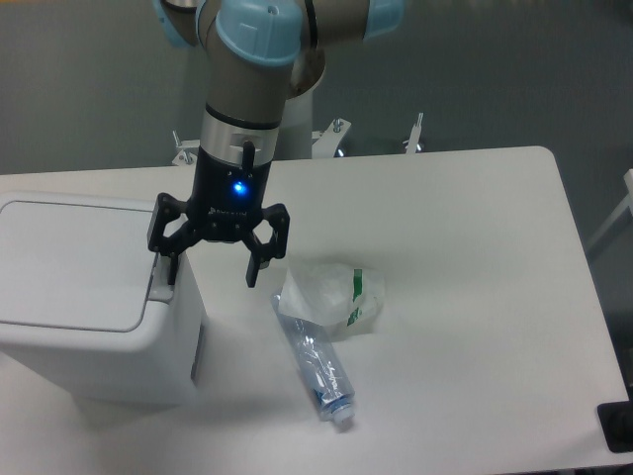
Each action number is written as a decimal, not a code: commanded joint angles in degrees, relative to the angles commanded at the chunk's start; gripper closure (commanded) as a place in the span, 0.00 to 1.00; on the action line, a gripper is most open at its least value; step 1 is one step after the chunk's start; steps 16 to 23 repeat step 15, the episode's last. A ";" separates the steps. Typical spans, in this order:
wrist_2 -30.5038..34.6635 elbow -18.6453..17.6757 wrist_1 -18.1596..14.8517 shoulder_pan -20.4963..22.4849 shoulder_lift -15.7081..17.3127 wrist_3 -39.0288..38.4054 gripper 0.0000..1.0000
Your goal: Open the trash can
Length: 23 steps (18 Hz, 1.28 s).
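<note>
The trash can is a big white boxy bin at the table's left, its flat pale lid lying shut. A grey push tab runs along the lid's right edge. My gripper hangs open just right of the bin's top corner, pointing down. Its left finger stands over the far end of the push tab; its right finger hangs over bare table. Nothing is between the fingers.
A crumpled clear plastic bag with green print lies right of the gripper. An empty plastic bottle lies in front of it, cap toward the near edge. Metal clamps stand at the table's far edge.
</note>
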 joint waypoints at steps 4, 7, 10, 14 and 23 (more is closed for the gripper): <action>0.00 0.35 0.00 0.09 0.00 0.17 0.00; 0.09 1.84 1.22 0.17 0.79 0.44 0.00; 0.44 4.91 2.02 2.89 1.05 0.44 0.00; 0.53 7.21 1.94 8.25 1.41 1.66 0.00; 0.53 7.12 1.85 8.87 1.84 2.63 0.00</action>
